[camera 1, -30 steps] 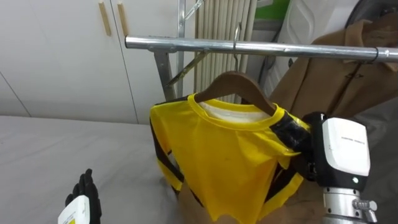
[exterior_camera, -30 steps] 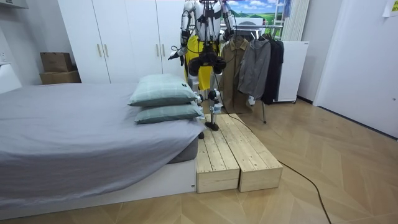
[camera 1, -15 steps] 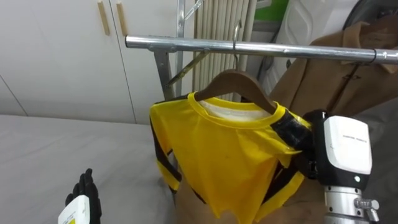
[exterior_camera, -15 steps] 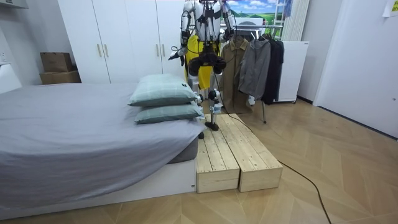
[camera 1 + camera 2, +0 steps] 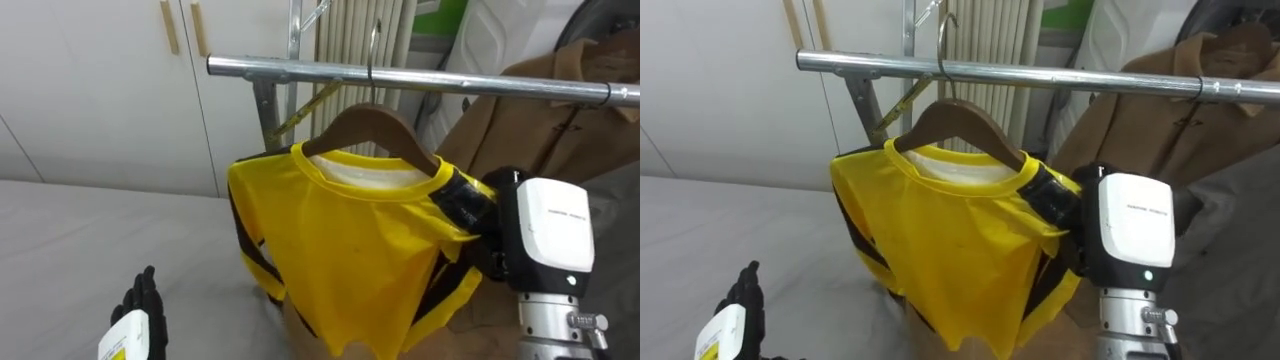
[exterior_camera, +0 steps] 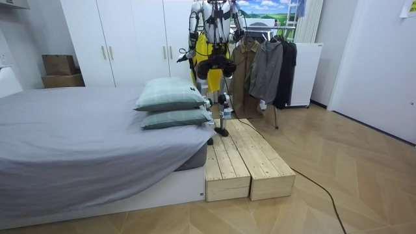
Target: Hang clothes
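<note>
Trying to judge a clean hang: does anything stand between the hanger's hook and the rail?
Nothing visible does. The hook of the wooden hanger already crosses the rail on a bare stretch. The brown coat hangs further to the robot's right, clear of it. The right hand grips the yellow shirt at its shoulder.

Bright, even indoor light w/ soft shadows & faint glare on metal rail [image 5: 290,71]

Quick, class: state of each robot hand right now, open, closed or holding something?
Left robot hand: open, fingers straight, holding nothing.
Right robot hand: closed on the yellow shirt at its shoulder.
</note>
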Robot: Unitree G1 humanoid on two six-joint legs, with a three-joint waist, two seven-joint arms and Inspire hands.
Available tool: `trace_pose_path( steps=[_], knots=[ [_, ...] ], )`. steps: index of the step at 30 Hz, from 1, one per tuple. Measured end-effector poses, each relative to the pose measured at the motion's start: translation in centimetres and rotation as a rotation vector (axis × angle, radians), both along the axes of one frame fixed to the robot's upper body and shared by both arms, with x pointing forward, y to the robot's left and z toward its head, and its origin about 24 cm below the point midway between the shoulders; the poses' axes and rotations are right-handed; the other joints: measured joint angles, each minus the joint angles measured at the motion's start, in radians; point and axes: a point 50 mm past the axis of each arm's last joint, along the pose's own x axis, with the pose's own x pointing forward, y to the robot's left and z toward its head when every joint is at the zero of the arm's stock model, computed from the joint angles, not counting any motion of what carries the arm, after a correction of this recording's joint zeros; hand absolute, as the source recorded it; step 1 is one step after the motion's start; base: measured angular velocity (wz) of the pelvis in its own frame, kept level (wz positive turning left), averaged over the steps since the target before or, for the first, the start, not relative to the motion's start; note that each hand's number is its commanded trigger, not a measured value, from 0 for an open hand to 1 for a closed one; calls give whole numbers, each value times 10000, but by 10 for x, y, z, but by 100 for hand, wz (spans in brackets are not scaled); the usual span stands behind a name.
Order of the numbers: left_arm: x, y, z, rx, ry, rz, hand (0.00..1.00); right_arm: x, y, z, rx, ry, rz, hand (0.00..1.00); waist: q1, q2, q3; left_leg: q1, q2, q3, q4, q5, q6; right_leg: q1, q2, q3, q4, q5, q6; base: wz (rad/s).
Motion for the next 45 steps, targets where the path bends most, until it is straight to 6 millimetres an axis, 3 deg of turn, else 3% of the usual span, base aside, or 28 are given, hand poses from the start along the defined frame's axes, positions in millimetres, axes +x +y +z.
trace_pose_path(
  steps=[7, 12, 27, 37, 45],
  knots=[
    [0, 0, -1, 67, 46, -53, 0, 3, -5, -1, 830, 531, 10, 100, 174, -3, 6, 2, 27, -209, -14, 0, 0, 137, -22, -133, -221, 67, -7, 6],
    [0, 0, 0, 39, 42, -60, 0, 17, -3, 9, 1227, 358, 176, 100, 225, -54, 72, -87, 30, -289, -12, 0, 0, 102, -50, -232, -266, 71, -5, 4],
    [14, -5, 8, -154, -235, -462, 0, 39, 1, 21, 1746, 770, 674, 100, 392, -124, 77, -127, 42, -581, -16, 0, 0, 276, -192, -659, -425, 79, -20, 8],
    [17, -6, 9, -179, -238, -546, 0, 39, -1, 20, 2286, 860, 640, 100, 381, -168, 74, -216, 37, -787, -10, 4, -7, 273, -249, -856, -445, 79, -20, 5],
    [18, -2, 9, -298, -7, -583, 0, 49, -10, 7, 3063, 2052, 562, 100, 457, -298, 80, -221, 26, -819, 6, 15, -25, 281, -284, -920, -437, 81, -22, 1]
  ],
)
